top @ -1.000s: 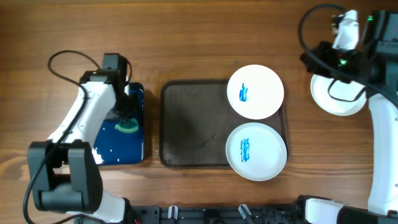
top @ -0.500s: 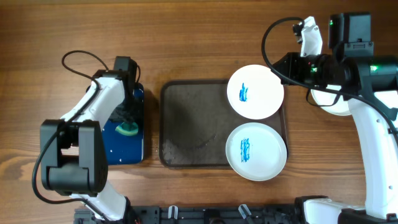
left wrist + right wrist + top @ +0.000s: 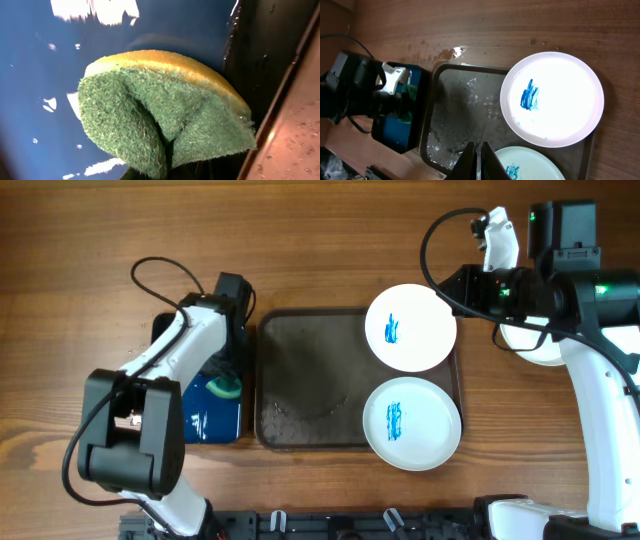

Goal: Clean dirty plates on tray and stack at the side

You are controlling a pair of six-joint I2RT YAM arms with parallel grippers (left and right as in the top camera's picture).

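Green-yellow sponge (image 3: 165, 110) pinched in left gripper (image 3: 228, 380); right gripper (image 3: 478, 152) closed, empty

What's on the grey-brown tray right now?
Two white plates, each blue-smeared: far plate, near plate, both at the right end, overhanging the rim of the tray. The rest looks bare and wet. The floor under the plates is hidden.
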